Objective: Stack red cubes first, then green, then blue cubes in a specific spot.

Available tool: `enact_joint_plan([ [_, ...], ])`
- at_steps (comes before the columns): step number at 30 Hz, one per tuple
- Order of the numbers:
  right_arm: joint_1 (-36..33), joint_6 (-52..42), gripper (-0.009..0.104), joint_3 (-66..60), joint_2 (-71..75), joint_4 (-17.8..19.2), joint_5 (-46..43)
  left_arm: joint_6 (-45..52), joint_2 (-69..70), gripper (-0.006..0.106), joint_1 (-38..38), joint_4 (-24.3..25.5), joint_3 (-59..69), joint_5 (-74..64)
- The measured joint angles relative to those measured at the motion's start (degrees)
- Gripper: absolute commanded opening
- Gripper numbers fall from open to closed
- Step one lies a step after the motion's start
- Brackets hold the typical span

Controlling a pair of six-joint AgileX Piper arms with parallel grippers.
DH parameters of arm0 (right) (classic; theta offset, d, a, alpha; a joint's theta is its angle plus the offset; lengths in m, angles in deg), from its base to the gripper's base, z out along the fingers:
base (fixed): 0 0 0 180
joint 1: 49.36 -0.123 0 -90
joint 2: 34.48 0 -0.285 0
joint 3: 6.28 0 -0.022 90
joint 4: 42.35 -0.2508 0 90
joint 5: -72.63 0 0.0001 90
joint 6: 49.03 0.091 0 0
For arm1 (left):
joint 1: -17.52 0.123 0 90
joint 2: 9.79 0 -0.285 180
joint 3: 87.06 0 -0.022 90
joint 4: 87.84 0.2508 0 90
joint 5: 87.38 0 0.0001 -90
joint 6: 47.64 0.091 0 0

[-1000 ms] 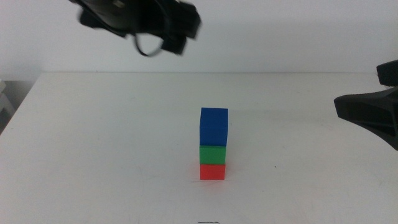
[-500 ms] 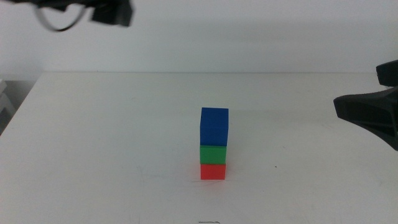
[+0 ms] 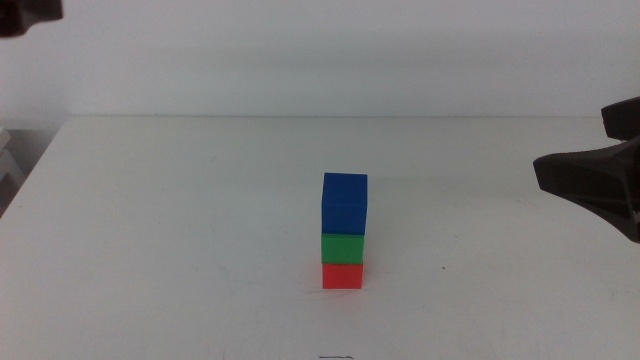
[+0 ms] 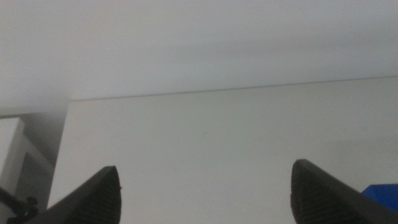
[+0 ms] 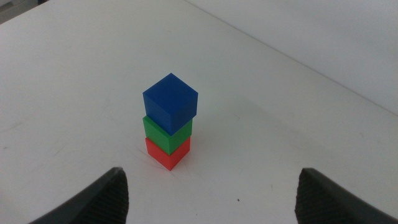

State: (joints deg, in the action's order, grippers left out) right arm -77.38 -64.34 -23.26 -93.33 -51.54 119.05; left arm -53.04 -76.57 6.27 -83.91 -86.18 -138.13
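Observation:
The three cubes stand in one upright stack on the white table (image 3: 180, 200). The red cube (image 3: 342, 275) is at the bottom, the green cube (image 3: 342, 247) is on it, and the blue cube (image 3: 344, 203) is on top. The right wrist view shows the same stack: red (image 5: 166, 154), green (image 5: 166, 132), blue (image 5: 171, 102). My left gripper (image 4: 205, 168) is open and empty, high up at the far left; only a dark bit of it (image 3: 25, 12) shows in the middle view's top left corner. A corner of the blue cube (image 4: 382, 193) shows in its wrist view. My right gripper (image 5: 211, 174) is open and empty, at the table's right side (image 3: 600, 180), away from the stack.
The table's far edge (image 3: 320, 117) meets a plain wall. The table's left edge (image 3: 30, 165) has a grey object beside it.
The left arm has moved up and to the left, almost out of the middle view. The stack and the right gripper have not moved.

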Motion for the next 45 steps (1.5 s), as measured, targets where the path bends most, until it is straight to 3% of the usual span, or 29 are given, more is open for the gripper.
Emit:
enact_joint_plan([
  [18,0.00,0.00,0.094,0.00,0.00,-0.06,0.00,-0.06,1.09,0.094,0.60,-0.24,1.11,3.94],
  [25,4.21,0.00,0.094,-1.71,0.06,3.50,-4.99,-0.06,3.10,0.094,0.60,-1.41,3.99,8.92],
  [30,16.07,0.00,0.094,-9.37,2.43,3.25,-16.21,-0.06,9.27,0.094,0.60,-1.59,16.13,27.44],
  [34,22.07,0.00,0.094,-16.24,5.70,3.20,-21.37,-0.06,15.29,0.094,0.60,-1.66,25.55,33.78],
  [45,25.63,0.00,0.094,-33.45,20.22,1.44,-27.36,-0.06,34.39,0.094,0.60,-6.23,53.29,39.02],
])
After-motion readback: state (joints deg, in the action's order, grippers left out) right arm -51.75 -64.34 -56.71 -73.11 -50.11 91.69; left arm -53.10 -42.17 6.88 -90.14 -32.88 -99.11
